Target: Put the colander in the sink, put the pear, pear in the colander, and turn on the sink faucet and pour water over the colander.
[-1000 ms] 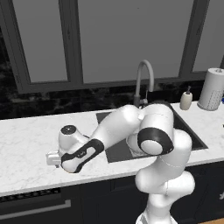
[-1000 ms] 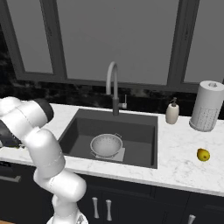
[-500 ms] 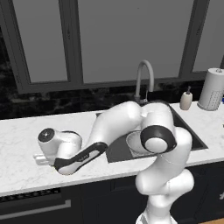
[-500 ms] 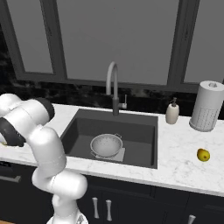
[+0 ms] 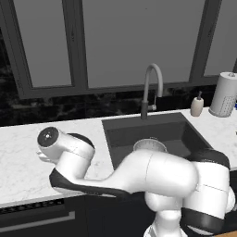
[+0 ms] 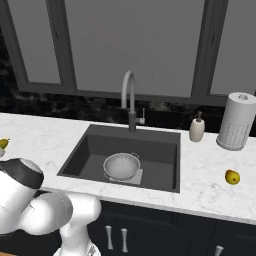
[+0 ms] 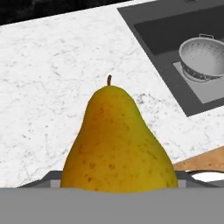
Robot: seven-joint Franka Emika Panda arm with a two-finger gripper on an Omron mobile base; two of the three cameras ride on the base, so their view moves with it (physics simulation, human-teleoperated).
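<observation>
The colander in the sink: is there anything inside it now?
The colander sits on the sink floor, and the part of its bowl that shows holds nothing. Its near inner wall is hidden by the rim. One pear lies on the counter to the right.

We had two base cameras behind the arm, left and right, both looking forward and down at the same sink [image 5: 152, 132] [image 6: 125, 150], faucet [image 5: 152, 90] [image 6: 129, 97] and marble worktop [image 5: 23, 157] [image 6: 210, 175]. The hand camera sat very near a pear [image 7: 118, 144], with the colander [image 7: 203, 57] farther off.
</observation>
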